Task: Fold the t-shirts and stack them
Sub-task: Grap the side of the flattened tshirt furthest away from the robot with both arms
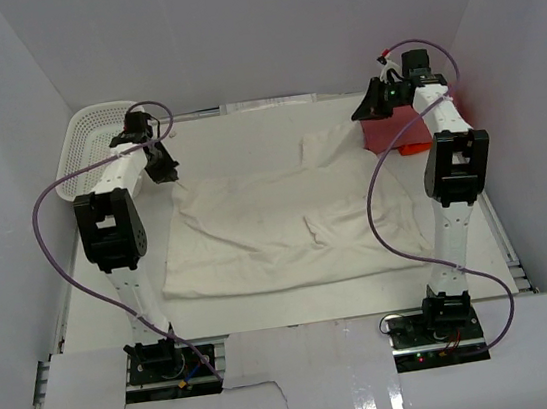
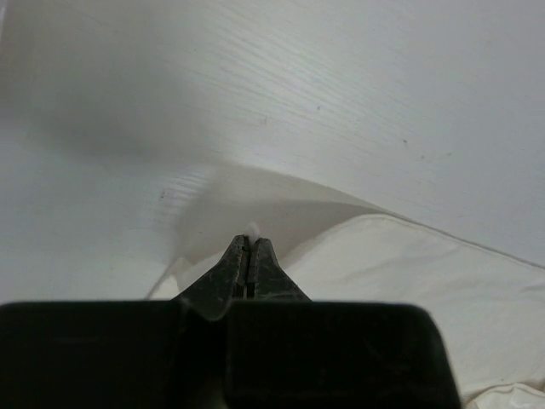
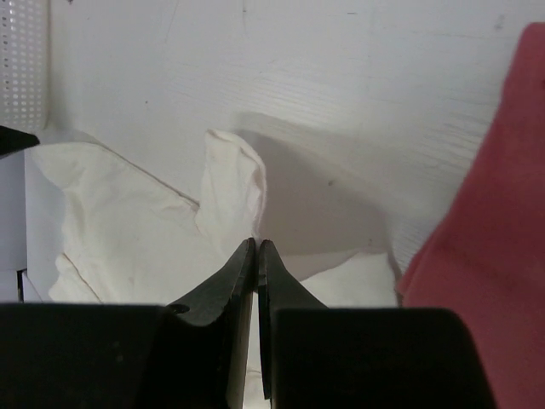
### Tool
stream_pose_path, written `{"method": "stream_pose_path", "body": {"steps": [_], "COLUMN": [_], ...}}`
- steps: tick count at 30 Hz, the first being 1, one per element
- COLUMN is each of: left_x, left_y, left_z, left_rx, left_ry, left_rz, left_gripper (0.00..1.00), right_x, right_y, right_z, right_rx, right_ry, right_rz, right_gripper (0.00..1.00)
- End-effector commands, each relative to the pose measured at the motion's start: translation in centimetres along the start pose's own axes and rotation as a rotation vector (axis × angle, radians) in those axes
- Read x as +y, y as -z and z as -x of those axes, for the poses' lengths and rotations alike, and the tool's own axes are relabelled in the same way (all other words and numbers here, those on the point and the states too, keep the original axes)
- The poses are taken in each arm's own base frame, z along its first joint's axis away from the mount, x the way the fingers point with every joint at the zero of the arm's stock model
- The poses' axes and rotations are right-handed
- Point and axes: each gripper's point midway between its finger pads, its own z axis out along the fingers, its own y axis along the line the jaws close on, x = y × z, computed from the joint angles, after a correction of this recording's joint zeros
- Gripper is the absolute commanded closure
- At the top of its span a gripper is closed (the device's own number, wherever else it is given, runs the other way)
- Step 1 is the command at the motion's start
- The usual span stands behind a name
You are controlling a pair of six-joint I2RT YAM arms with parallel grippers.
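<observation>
The cream-white t-shirt (image 1: 278, 239) lies spread and wrinkled across the middle of the table. My left gripper (image 1: 171, 174) is at its far left corner. In the left wrist view this gripper (image 2: 250, 239) is shut, with a tuft of the cream cloth (image 2: 409, 273) at its tips. My right gripper (image 1: 362, 112) is at the shirt's far right corner. There the gripper (image 3: 257, 244) is shut on a raised flap of the cream shirt (image 3: 230, 183). The red t-shirt (image 1: 395, 133) lies folded at the far right, just beside the right gripper, and shows as red cloth (image 3: 494, 239).
A white plastic mesh basket (image 1: 93, 137) stands at the far left corner, behind the left arm; its wall (image 3: 24, 68) shows at the left edge of the right wrist view. White walls close in the table on three sides.
</observation>
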Motion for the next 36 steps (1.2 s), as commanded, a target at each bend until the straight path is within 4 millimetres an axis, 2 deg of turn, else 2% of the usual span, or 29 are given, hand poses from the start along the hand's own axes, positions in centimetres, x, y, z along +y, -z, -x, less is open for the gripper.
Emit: {"method": "stream_pose_path", "body": {"steps": [1, 2, 7, 8, 12, 17, 22, 28, 36], "left_x": [0.8, 2.4, 3.4, 3.6, 3.7, 4.1, 4.9, 3.1, 2.5], "left_y": [-0.4, -0.5, -0.9, -0.9, -1.0, -0.9, -0.4, 0.4, 0.9], "left_z": [-0.4, 0.2, 0.2, 0.4, 1.1, 2.7, 4.0, 6.0, 6.7], "left_rx": [0.005, -0.001, 0.007, 0.003, 0.000, -0.023, -0.049, -0.079, -0.086], "left_ry": [0.015, 0.046, 0.067, 0.073, 0.091, 0.121, 0.144, 0.122, 0.110], "left_rz": [0.026, 0.046, 0.059, 0.060, 0.043, 0.031, 0.023, -0.065, -0.091], "left_gripper": [1.00, 1.00, 1.00, 1.00, 1.00, 1.00, 1.00, 1.00, 1.00], "right_x": [2.5, 2.8, 2.7, 2.5, 3.1, 2.9, 3.3, 3.8, 3.5], "right_y": [3.2, 3.6, 4.8, 4.8, 5.4, 4.6, 5.1, 5.4, 5.0], "right_z": [3.2, 3.2, 3.7, 3.7, 5.5, 5.3, 5.7, 6.3, 5.8], "right_rx": [-0.080, -0.081, -0.102, -0.100, -0.133, -0.118, -0.137, -0.151, -0.142], "right_ry": [0.056, 0.058, 0.068, 0.058, 0.071, 0.056, 0.079, 0.084, 0.079], "right_rz": [0.023, 0.021, 0.016, 0.022, 0.062, 0.099, 0.096, 0.116, 0.121], "right_gripper": [0.92, 0.92, 0.92, 0.92, 0.92, 0.92, 0.92, 0.92, 0.92]}}
